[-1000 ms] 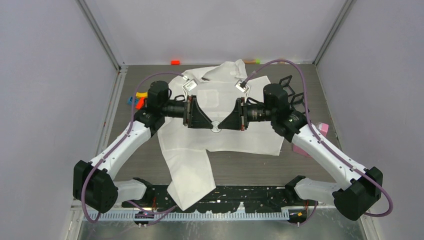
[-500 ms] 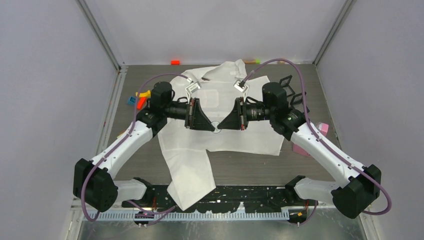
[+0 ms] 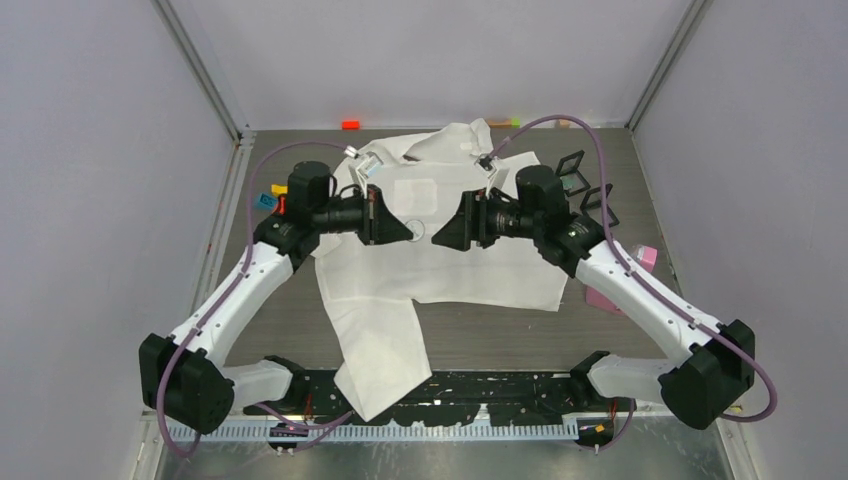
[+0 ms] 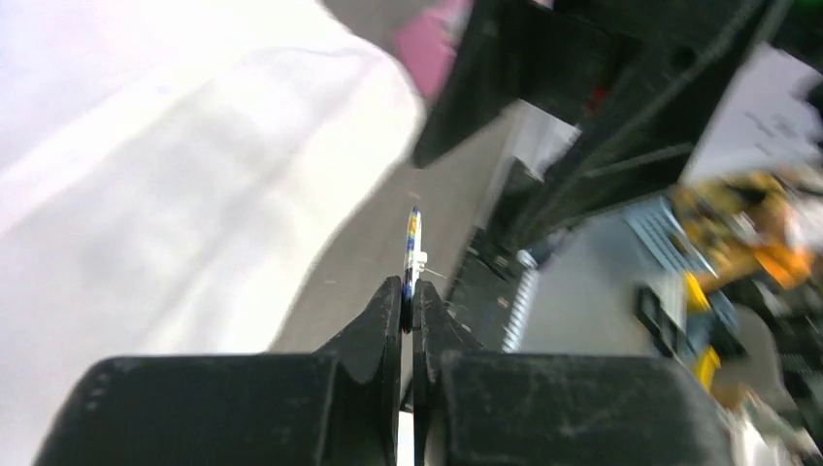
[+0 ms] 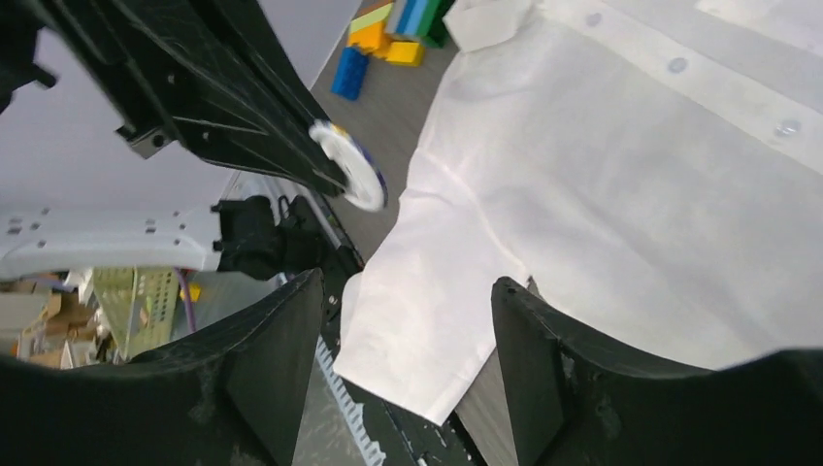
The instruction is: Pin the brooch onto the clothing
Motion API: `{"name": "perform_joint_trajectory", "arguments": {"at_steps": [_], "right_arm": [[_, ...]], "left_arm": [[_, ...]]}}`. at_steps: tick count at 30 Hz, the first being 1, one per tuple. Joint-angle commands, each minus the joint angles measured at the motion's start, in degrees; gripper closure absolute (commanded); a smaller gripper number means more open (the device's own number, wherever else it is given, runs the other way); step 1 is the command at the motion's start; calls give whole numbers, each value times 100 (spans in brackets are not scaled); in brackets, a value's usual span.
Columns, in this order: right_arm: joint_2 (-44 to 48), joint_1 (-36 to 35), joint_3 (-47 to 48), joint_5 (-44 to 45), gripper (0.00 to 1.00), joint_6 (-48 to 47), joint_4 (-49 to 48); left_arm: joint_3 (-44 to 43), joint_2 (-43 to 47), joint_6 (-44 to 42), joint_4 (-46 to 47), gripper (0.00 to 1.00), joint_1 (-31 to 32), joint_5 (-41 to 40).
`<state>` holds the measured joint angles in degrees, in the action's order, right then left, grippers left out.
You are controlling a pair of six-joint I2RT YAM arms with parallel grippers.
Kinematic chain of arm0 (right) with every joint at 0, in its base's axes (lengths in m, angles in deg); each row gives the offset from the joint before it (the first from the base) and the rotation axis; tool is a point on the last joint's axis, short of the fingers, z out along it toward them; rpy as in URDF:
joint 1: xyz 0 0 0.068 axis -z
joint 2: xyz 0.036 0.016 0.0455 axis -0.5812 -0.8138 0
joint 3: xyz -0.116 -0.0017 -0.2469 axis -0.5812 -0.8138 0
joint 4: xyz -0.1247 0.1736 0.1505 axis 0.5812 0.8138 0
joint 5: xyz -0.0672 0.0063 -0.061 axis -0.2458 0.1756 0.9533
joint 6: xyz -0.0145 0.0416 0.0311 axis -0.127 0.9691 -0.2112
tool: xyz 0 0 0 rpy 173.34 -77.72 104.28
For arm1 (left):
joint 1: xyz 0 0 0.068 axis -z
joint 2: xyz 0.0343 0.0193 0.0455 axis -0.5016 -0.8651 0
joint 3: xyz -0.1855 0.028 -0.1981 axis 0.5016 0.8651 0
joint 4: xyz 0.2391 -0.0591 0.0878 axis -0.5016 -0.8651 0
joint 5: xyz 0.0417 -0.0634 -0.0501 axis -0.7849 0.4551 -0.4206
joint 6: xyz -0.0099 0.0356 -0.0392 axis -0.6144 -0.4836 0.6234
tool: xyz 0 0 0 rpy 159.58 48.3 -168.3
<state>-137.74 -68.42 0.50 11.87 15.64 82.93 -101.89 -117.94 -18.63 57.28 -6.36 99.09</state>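
Brooch (image 4: 412,254) edge-on in pinch of left tool (image 4: 409,294), round face only from right wrist; right tool (image 5: 406,283) apart.

Bright, even light from above; only faint shadows fall on the worktop (image 3: 480,330). The overhead view is sharp. Motion blur smears the left wrist view, where the shirt (image 4: 146,194) blows out white; the right wrist view is clearer.

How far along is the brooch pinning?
Done: the brooch is picked up, pinched edge-on in the shut left gripper over the shirt. In hand: the right gripper stands open and empty, facing it. Left: the brooch is not yet on the fabric; the shirt lies spread out with no pin showing on it.
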Motion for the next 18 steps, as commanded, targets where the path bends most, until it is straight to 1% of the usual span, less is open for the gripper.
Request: {"name": "perform_joint_trajectory", "arguments": {"at_steps": [1, 2, 4, 6, 7, 8, 9, 10, 11, 15, 18], "right_arm": [[-462, -163, 65, 1109, 30, 479, -362], [-561, -321, 58, 1311, 31, 505, -370], [-861, -638, 138, 2000, 31, 482, -289], [-1246, -977, 364, 3037, 32, 316, 2], [-1570, -1086, 566, 3193, 35, 247, 72], [-1734, -1294, 733, 3559, 37, 123, 205], [-2104, -1385, 972, 3696, 40, 67, 283], [-2282, -1576, 1102, 3924, 42, -34, 422], [-2651, -1671, 1383, 4019, 44, -91, 479], [-3653, -2239, 2205, 4554, 44, -343, 690], [-4332, -2423, 2672, 4844, 44, -468, 743]], "left_arm": [[22, 268, -39, -525, 100, -355, -1959], [73, 342, -34, -611, 100, -418, -2192], [299, 532, -15, -728, 100, -525, -2672], [536, 732, 6, -797, 100, -718, -2899], [646, 782, 17, -881, 100, -805, -2986], [761, 833, 23, -932, 100, -884, -3064], [869, 874, 35, -966, 100, -969, -3099], [960, 910, 40, -1017, 100, -1036, -3104], [1009, 938, 37, -1080, 100, -1098, -3115], [1031, 1020, -32, -1322, 100, -1179, -3521], [1333, 1152, 293, -912, 100, -1186, -3852]]}}
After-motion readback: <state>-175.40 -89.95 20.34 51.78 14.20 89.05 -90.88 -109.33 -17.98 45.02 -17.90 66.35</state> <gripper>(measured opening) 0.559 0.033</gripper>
